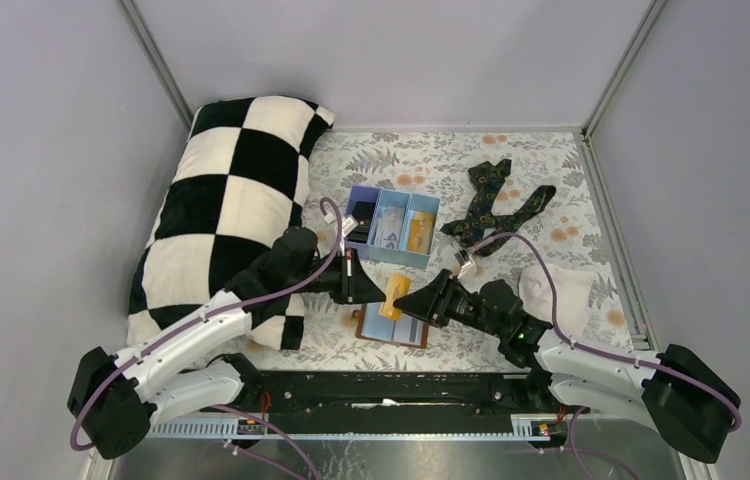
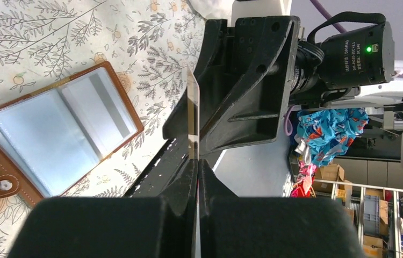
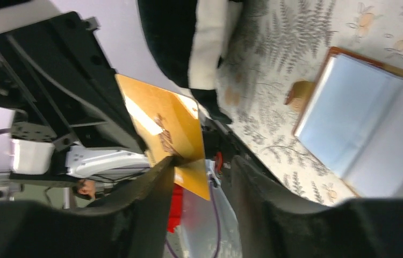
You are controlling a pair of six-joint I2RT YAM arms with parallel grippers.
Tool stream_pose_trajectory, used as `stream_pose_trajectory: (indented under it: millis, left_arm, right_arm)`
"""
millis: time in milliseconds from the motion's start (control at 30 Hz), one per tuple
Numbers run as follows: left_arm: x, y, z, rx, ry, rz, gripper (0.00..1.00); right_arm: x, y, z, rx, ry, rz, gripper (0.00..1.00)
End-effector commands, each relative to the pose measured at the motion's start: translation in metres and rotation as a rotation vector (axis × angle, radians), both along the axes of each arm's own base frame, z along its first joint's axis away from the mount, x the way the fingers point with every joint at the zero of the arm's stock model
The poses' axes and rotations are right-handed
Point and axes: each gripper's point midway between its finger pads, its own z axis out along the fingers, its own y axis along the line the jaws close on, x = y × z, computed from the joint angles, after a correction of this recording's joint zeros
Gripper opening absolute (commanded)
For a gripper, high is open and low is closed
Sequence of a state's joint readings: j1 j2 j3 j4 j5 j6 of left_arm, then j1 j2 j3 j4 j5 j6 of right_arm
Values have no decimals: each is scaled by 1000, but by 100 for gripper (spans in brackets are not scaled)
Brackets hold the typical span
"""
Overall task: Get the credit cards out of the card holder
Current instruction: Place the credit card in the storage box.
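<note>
A gold-orange credit card (image 1: 396, 294) is held above the table between both grippers. My left gripper (image 1: 369, 286) is shut on it. In the left wrist view the card (image 2: 192, 113) shows edge-on, pinched at my left gripper (image 2: 197, 162). My right gripper (image 1: 427, 300) is open. In the right wrist view the card (image 3: 168, 128) rests against one finger (image 3: 156, 180) of my right gripper (image 3: 202, 174), and the other finger stands apart. The brown card holder (image 1: 391, 326) lies open on the table below, its pale blue panels showing (image 2: 54, 137) (image 3: 360, 129).
A light blue three-compartment tray (image 1: 359, 192) behind holds a black, a pale and a gold card. A black-and-white checkered pillow (image 1: 231, 200) fills the left. A dark patterned necktie (image 1: 496, 205) and a white cloth (image 1: 561, 295) lie at the right.
</note>
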State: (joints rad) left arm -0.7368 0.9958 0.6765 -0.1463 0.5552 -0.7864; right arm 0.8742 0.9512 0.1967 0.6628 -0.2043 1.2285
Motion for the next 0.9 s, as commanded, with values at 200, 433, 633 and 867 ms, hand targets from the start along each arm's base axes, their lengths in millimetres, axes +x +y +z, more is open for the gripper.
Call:
stream_pose_trajectory:
  millis: [200, 433, 633, 867]
  left_arm:
    - [0, -9, 18, -104, -18, -41, 0]
    - [5, -4, 10, -38, -13, -18, 11]
    - [29, 11, -2, 91, -42, 111, 61]
    - [43, 16, 2, 79, -59, 199, 64]
  right_arm:
    - [-5, 11, 58, 166, -119, 65, 23]
    - [13, -1, 47, -36, -114, -31, 0]
    - [52, -44, 54, -283, -180, -177, 0]
    - [95, -67, 44, -628, -113, -135, 0]
